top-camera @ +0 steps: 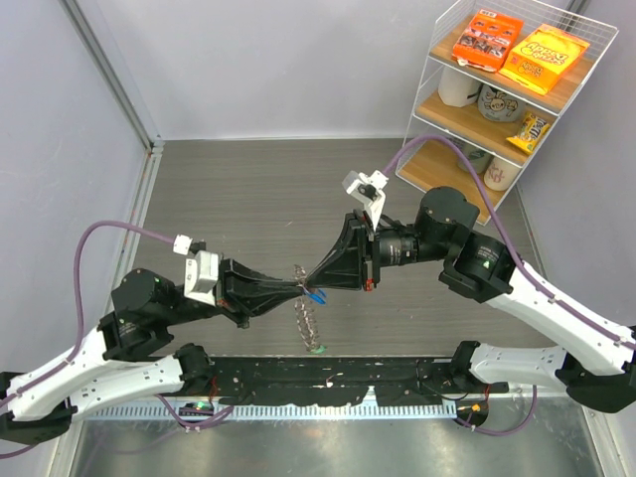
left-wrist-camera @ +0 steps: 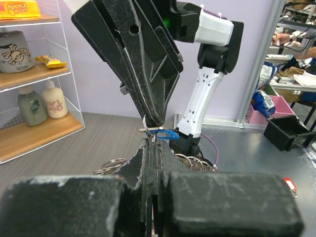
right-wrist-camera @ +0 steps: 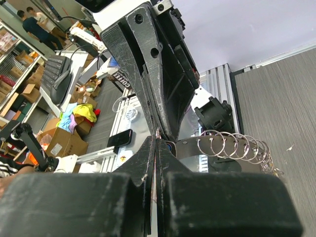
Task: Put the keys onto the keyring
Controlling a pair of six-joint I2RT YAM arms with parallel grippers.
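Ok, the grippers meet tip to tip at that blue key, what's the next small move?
Probably a slight twist of the right gripper to work the blue key onto the ring: it meets the left gripper tip to tip, both shut, with the key at that junction.

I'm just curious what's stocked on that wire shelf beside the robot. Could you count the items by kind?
Boxes: 2
Snack bag: 1
White jug: 1
Printed canister: 1
Bottles: 2
Total in view: 7
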